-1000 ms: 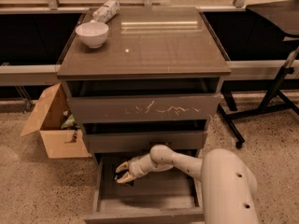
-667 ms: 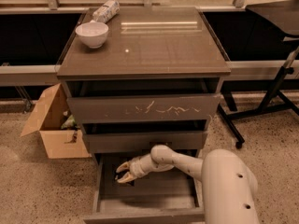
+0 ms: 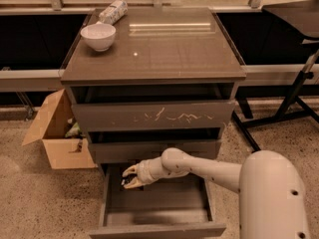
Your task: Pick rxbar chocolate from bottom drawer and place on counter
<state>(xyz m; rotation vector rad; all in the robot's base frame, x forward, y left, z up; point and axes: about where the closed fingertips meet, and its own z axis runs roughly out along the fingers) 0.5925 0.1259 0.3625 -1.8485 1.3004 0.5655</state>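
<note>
The bottom drawer of the grey-brown cabinet is pulled open. My gripper reaches into its back left corner, low over the drawer floor. Its two pale fingers are closed around a small dark wrapper, the rxbar chocolate, of which only a sliver shows between them. The counter is the glossy top of the cabinet, above the arm.
A white bowl and a white-and-grey cylindrical packet sit at the counter's back left. The scratched top drawer and the middle drawer stand slightly open above my arm. An open cardboard box stands on the floor at left, a black stand at right.
</note>
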